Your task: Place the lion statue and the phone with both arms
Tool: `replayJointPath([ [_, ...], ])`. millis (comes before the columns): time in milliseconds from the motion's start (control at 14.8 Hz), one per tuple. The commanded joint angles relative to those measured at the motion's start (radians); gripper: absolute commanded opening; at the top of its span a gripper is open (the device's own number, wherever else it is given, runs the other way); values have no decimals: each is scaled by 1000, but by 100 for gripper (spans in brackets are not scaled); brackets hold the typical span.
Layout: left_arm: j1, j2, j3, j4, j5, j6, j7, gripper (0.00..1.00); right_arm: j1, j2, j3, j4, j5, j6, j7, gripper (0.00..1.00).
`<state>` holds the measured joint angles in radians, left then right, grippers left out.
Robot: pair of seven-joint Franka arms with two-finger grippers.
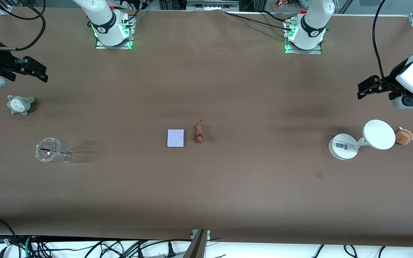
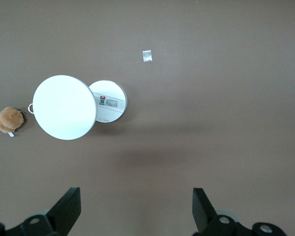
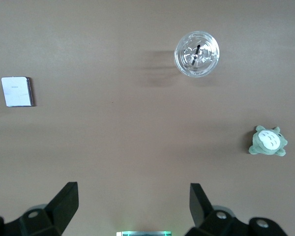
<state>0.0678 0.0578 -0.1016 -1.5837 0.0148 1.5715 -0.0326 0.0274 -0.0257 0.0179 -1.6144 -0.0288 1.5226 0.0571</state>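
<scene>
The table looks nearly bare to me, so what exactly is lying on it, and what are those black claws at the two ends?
phone: one, pale lavender-white, mid-table.
lion statue: one, slim brown, beside the phone, toward the left arm's end.
clear cup: one, see-through plastic, standing upright toward the right arm's end.
green plush: one, grey-green with pale belly, farther from the front camera than the cup.
white stand: one, round base with a tilted disc, toward the left arm's end.
brown plush: one, fluffy tan, beside the stand's disc.
table: one, brown cover.
right gripper: black, open, up near the green plush, waiting.
left gripper: black, open, up near the stand, moving slowly.
</scene>
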Motion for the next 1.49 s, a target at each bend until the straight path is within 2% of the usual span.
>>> replayJointPath([
  [0, 7, 20, 0, 42, -3, -5, 0, 100, -7, 1, 4, 13, 17, -13, -16, 100],
  [135, 7, 31, 3, 47, 1, -4, 5, 100, -7, 1, 4, 13, 17, -13, -16, 100],
  [338, 6, 91, 3, 111, -3, -5, 3, 100, -7, 1, 4, 13, 17, -13, -16, 100],
  [608, 1, 111, -7, 102, -2, -11, 0, 100, -7, 1, 4, 13, 17, -15, -16, 100],
  [878, -9, 126, -12, 102, -61, -21, -22, 100, -7, 1, 4, 13, 15, -13, -16, 100],
  [1081, -49, 177, -47, 106, -110, -10, -205, 100, -7, 1, 4, 13, 15, -13, -16, 100],
  [1419, -222, 261, -55, 114, -125, 91, -467, 100, -7, 1, 4, 11, 15, -15, -16, 100],
])
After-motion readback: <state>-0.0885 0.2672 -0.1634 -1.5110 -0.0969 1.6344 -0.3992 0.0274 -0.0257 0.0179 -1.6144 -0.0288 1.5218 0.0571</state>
